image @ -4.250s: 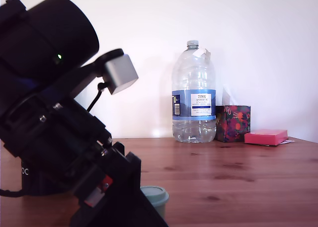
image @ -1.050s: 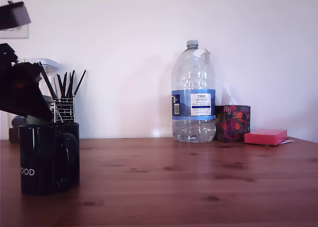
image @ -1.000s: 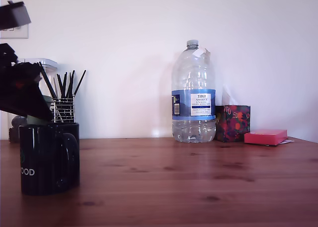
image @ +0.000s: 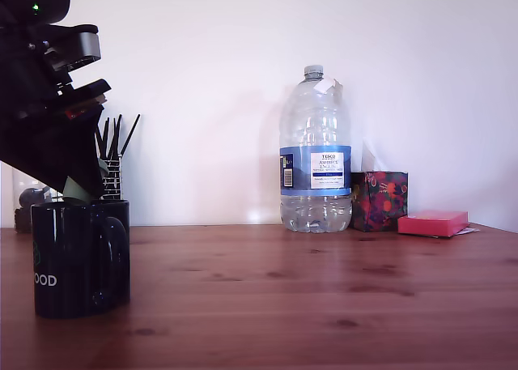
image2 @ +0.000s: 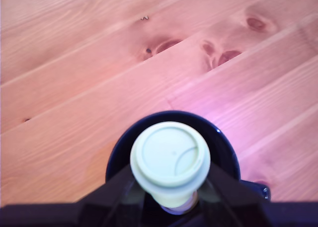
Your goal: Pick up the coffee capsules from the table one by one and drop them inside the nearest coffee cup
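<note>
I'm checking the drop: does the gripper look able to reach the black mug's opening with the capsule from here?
Probably yes. The gripper holds the capsule directly over the black mug, above its open mouth, with nothing visible between them.

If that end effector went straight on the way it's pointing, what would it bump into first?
Most likely the black mug. The end effector grips a pale green capsule right above the mug's opening, so the capsule would go inside first. The exact gap is hard to judge.
</note>
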`<control>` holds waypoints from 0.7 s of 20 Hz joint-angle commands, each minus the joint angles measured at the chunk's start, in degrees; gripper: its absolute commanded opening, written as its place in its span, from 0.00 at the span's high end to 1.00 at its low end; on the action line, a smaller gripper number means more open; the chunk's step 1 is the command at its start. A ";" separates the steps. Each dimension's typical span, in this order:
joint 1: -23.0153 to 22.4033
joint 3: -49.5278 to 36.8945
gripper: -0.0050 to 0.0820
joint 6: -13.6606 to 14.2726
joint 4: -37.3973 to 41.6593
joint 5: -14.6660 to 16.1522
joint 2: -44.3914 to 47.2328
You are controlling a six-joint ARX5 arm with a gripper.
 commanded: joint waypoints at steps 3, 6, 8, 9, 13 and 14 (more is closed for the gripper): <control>0.22 -0.11 0.47 0.11 0.11 0.04 0.72; 0.22 -0.11 0.25 0.09 0.83 -0.13 0.72; 0.22 -0.11 0.25 0.11 1.38 -0.37 0.72; 0.22 -0.11 0.25 0.13 1.92 -0.39 0.63; 0.00 -0.13 0.25 0.13 3.89 -0.39 -0.20; -0.04 -0.13 0.25 0.11 4.22 -0.42 -0.72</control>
